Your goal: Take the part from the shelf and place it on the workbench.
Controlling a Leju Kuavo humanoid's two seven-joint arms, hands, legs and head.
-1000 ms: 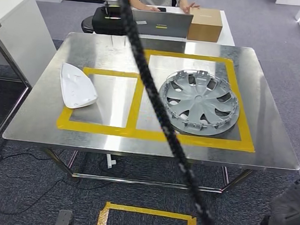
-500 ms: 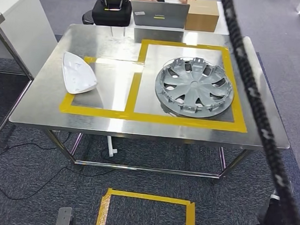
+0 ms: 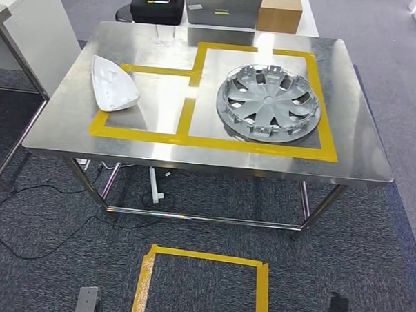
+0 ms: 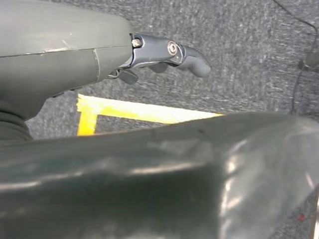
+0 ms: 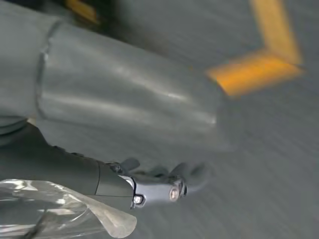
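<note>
In the head view a white shell-shaped part lies in the left yellow-taped box of the steel workbench. A grey wheel cover lies in the larger right box. In the left wrist view my left hand hangs over grey carpet, fingers stretched out and holding nothing. In the right wrist view my right hand is blurred over the carpet, fingers loosely out with nothing between them. A clear plastic sheet shows beside that wrist; I cannot tell what it is.
A yellow tape square marks the carpet in front of the workbench. Behind the bench stand a black bag, a laptop and a cardboard box. A white cabinet stands at the left, and cables trail on the floor.
The camera has shifted, so the workbench now sits higher in the picture. The black braided cable that crossed the view has swept right and out of frame. The parts have not moved.
</note>
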